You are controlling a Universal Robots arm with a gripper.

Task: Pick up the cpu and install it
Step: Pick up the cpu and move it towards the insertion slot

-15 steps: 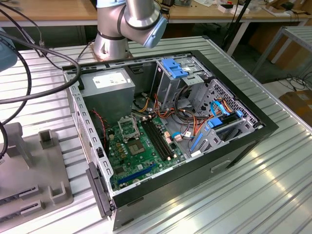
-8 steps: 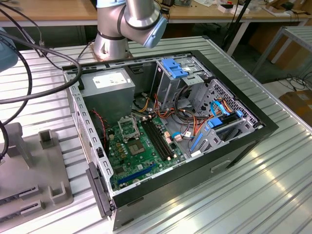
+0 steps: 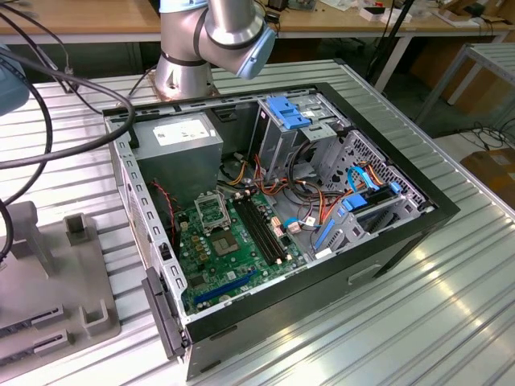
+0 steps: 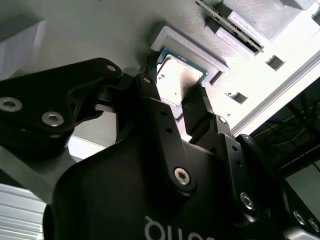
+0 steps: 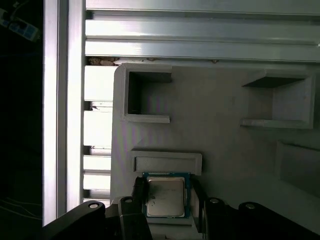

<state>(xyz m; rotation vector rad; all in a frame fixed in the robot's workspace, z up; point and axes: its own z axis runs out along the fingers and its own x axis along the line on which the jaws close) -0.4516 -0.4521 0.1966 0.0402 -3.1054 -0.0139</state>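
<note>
Second wrist view, closest: black claw (image 4: 176,95) body w/ hex screws, two fingers (image 4: 150,107) pointing fwd. Claw is spread, one finger to each side of the cpu (image 4: 176,80), not clamped. In the first wrist view a thin dark gap shows btwn one finger and the chip's edge. The other finger is right at the opposite edge; can't tell if it touches.

cpu (image 5: 164,197): flat, silver-grey lid up, green rim round it. It lies level in a shallow seat on the grey fixture plate (image 5: 225,150), so it is on the plate, not in the board. Raised lip (image 5: 167,162) of the seat is just beyond the chip. Farther along the same plate are two open square pockets (image 5: 147,97), well apart. Plate rests on the ribbed aluminium bench (image 5: 200,35).

Exterior view: fixture plate at the exterior view's left, near edge of bench. Open black PC case (image 3: 362,269) lies on its side mid-bench, just beside the plate. Inside, near to far:
- green motherboard (image 3: 213,257)
- silver socket frame (image 3: 211,213) approx mid-board
- long black memory slots (image 3: 261,229) just beside it, toward the exterior view's right
- grey PSU (image 3: 181,145) behind
- blue drive bracket (image 3: 288,112) and cable bundles at the back

Silver arm (image 3: 217,32) stands behind the case. Wooden table (image 3: 80,20) in bkgd.
</note>
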